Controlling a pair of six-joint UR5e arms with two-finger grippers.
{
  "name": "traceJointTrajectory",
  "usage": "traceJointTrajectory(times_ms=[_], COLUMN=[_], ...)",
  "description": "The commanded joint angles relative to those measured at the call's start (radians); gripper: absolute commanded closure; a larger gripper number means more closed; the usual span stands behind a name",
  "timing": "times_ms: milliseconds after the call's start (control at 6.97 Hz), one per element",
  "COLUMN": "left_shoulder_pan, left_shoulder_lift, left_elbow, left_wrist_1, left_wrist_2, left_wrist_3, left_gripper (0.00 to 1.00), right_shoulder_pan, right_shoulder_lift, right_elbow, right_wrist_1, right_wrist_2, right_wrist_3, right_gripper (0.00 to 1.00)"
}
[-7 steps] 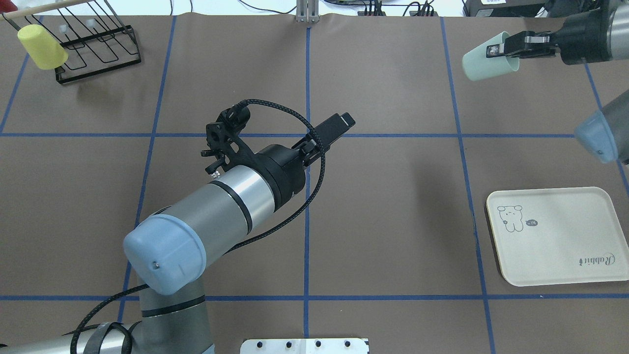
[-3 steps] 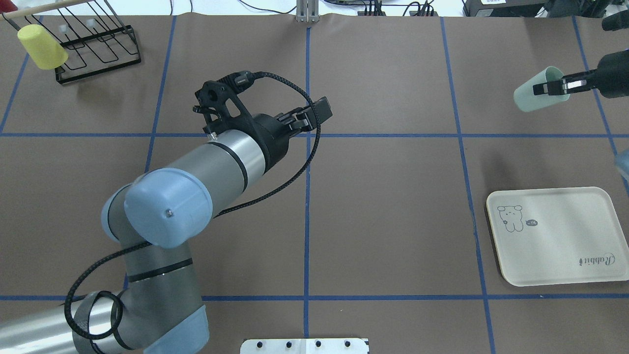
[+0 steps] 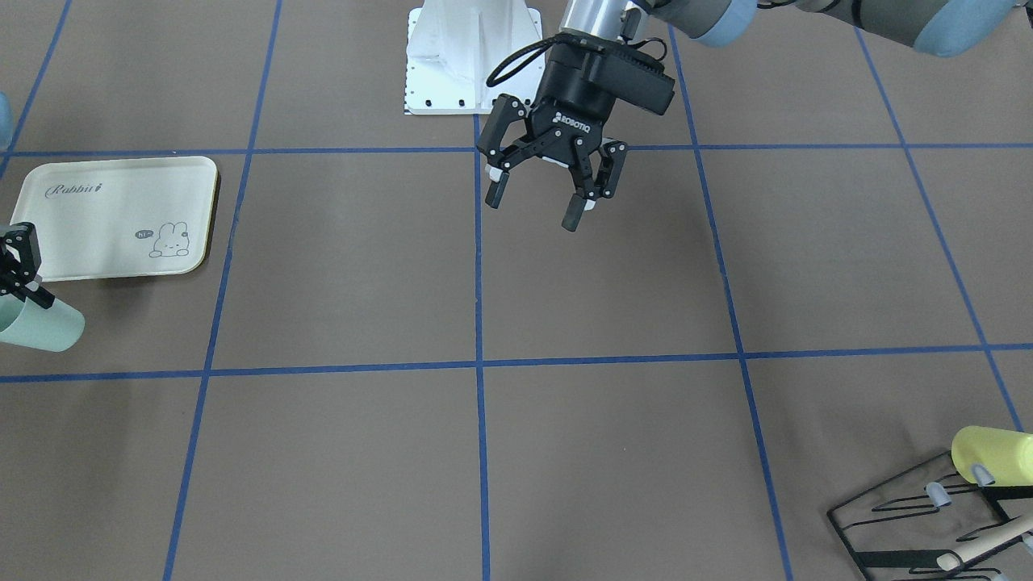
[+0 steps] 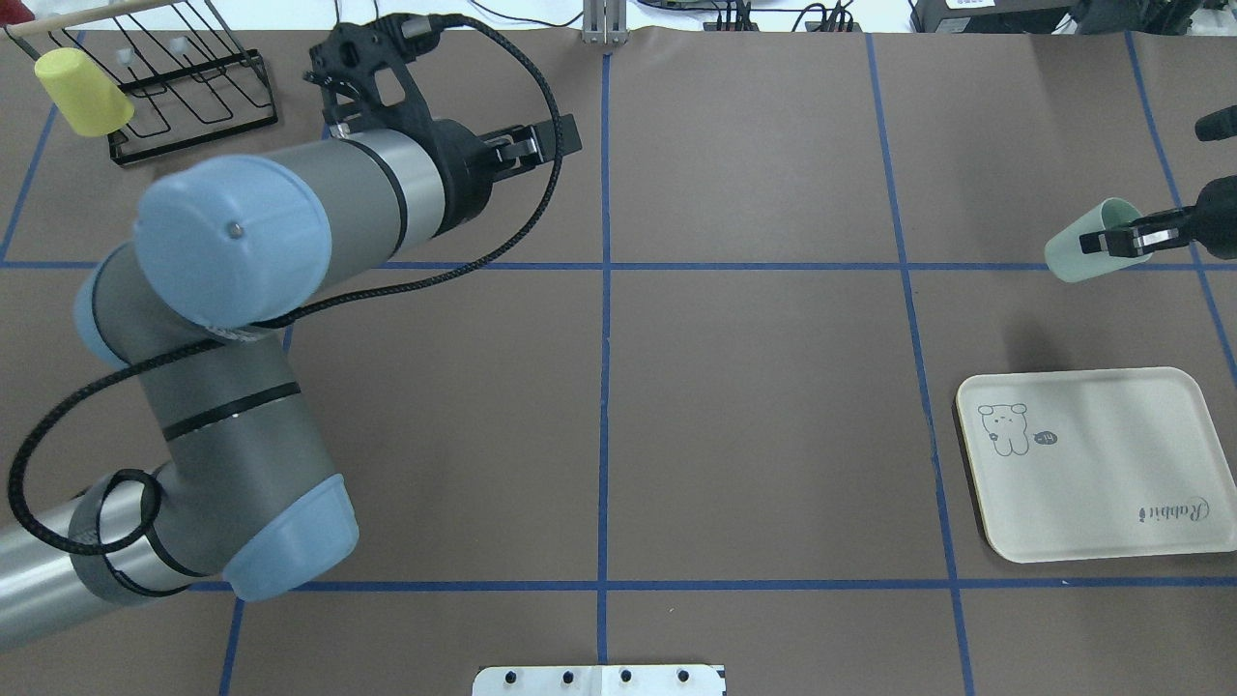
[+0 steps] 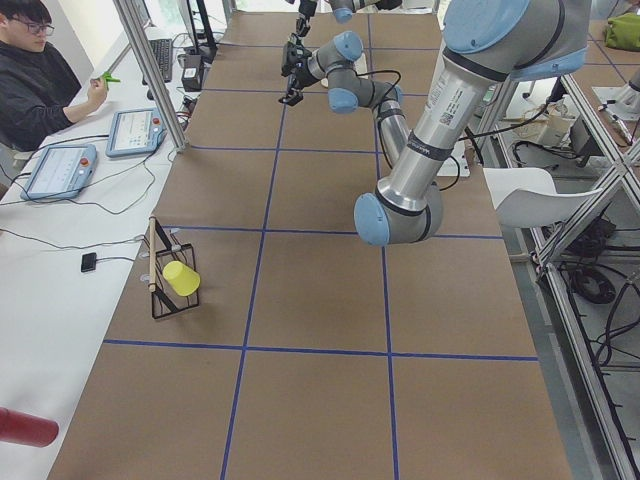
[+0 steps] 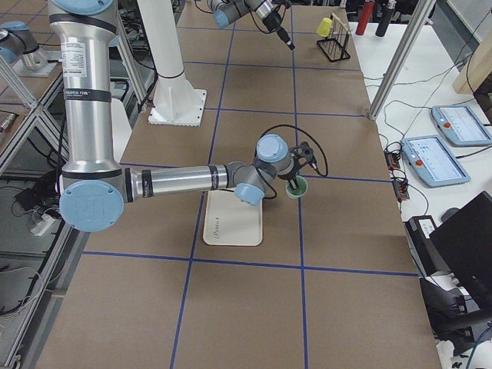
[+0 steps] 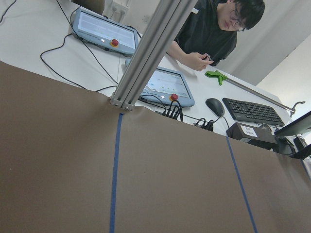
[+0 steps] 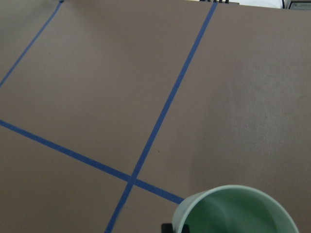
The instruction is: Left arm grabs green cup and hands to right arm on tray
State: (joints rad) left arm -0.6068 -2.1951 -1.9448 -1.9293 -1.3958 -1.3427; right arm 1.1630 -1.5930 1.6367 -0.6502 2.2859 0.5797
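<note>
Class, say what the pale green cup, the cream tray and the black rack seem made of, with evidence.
Pale mint-green tapered cup: probably plastic, smooth, matte, thin rim.
Flat cream rectangular tray: likely plastic or melamine, smooth with printed drawing.
Black wire rack: seemingly coated metal wire, thin bent rods.

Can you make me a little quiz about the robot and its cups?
1. True or false: the green cup is already on the tray.
2. Which gripper holds the green cup: A) left, B) right, C) neither?
3. Fill in: the yellow cup hangs on a black wire ____.
Key: 1 false, it is held apart from the tray. 2 B, the right gripper; the left gripper has open, empty jaws. 3 rack.
</note>
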Motion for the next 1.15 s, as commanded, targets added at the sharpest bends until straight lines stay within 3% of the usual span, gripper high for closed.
traceJointTrajectory(times_ms=[0, 287, 574, 717, 1004], left_shoulder_pan=[-0.098, -0.180, -0.288, -0.335, -0.344], left_shoulder_lift=[0.046, 0.131, 0.245, 0.285, 0.304], left_elbow=[-0.017, -0.048, -0.078, -0.080, -0.082], left_wrist_1=[0.039, 0.032, 0.033, 0.030, 0.026], left_wrist_2=[-0.113, -0.217, -0.366, -0.420, -0.430], left_wrist_3=[0.059, 0.143, 0.291, 0.342, 0.356], left_gripper=[0.01, 0.01, 0.01, 0.01, 0.01], right_shoulder_pan=[-0.012, -0.044, -0.156, -0.186, -0.253], right_shoulder_lift=[-0.063, -0.087, -0.212, -0.228, -0.239], right_elbow=[0.126, 0.311, 0.396, 0.405, 0.408], right_wrist_1=[-0.215, -0.542, -0.568, -0.568, -0.559], right_wrist_2=[0.000, -0.041, -0.188, -0.207, -0.212], right_wrist_3=[-0.093, -0.197, -0.198, -0.198, -0.184], right_gripper=[1.00, 1.00, 1.00, 1.00, 1.00])
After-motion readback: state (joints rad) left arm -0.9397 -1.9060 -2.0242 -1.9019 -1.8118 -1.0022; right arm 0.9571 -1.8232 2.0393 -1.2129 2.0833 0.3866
